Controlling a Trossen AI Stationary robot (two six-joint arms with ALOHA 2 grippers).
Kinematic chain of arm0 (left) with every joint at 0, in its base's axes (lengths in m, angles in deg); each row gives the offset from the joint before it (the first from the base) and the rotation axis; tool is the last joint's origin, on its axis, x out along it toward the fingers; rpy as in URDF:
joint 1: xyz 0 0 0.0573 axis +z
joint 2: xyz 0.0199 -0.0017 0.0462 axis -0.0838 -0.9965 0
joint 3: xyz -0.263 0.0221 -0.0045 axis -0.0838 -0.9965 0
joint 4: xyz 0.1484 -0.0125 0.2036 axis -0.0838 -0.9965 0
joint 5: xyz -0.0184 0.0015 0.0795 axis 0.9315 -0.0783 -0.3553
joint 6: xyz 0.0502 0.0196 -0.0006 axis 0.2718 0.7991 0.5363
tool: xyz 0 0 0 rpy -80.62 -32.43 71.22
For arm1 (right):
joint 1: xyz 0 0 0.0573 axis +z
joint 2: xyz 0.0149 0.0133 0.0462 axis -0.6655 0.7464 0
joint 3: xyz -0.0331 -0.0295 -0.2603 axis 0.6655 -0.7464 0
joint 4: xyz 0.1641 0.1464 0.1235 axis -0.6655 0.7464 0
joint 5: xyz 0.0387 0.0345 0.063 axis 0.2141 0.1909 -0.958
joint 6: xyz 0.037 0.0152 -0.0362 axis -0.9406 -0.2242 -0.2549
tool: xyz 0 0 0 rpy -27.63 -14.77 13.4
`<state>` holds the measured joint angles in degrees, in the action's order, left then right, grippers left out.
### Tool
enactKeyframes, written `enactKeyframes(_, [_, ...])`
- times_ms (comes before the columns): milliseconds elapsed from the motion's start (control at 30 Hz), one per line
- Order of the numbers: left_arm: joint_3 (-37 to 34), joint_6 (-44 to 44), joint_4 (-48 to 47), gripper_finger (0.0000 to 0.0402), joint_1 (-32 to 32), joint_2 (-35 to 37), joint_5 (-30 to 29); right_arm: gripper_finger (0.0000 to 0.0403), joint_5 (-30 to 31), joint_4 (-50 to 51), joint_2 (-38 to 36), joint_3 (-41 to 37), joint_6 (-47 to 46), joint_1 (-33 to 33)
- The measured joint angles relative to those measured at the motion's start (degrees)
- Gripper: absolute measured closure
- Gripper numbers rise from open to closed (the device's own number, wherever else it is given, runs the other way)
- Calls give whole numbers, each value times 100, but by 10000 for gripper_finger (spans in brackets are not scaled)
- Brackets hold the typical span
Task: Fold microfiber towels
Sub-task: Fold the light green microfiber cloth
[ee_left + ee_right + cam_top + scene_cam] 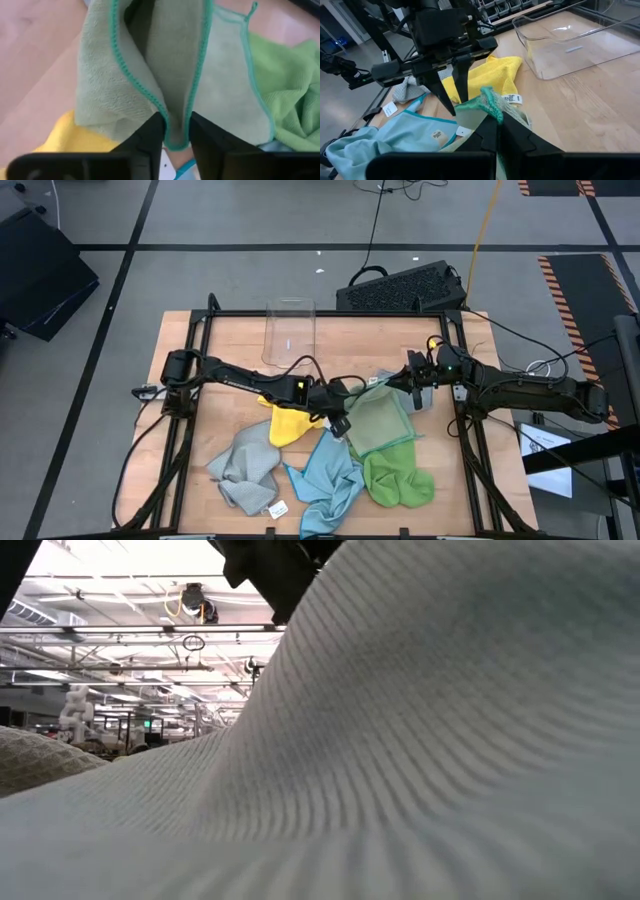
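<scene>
Pale green towel (pixel 175 75) | edge between closing left fingers (pixel 150 137) | corner nipped by right fingers (pixel 487 132)

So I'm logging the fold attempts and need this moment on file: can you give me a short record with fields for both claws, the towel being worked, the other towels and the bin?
left claw: closing on an edge of the pale green towel
right claw: shut on a corner of the same towel
towel being worked: pale green, teal-edged, held by the right claw at the table's middle
other towels: yellow towel, grey towel, light blue towel, bright green towel, all crumpled
clear bin: at the table's far edge, nothing visible inside
</scene>
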<state>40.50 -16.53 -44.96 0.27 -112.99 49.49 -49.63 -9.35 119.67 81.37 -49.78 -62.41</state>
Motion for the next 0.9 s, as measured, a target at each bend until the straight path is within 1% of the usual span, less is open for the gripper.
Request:
enactKeyframes(133, [-2,25,-95,326,0,0,-7,401,0,0,0,0,0,0])
enactKeyframes(233, [-2,138,113,316,-9,0,-9,401,0,2,0,0,-14,-2])
enactKeyframes(333, [-2,299,263,278,-76,-1,-49,401,0,5,0,0,-15,-2])
enactKeyframes(467, [-2,31,156,203,-180,-185,-78,401,11,17,0,0,-17,-2])
enactKeyframes(533, [-8,3,187,171,-249,-280,-217,401,15,19,0,0,-20,-2])
enactKeyframes(633, [-9,-39,289,147,-314,-326,-519,401,20,25,0,0,-93,-2])
enactKeyframes(700, [-7,-75,356,146,-328,-326,-694,401,20,31,0,0,-107,-2])
enactKeyframes(767, [-7,-66,394,156,-323,-326,-891,401,20,48,0,0,-107,-2])
enactKeyframes(900, [-7,7,449,206,-317,-326,-962,401,22,49,0,0,-148,-2])
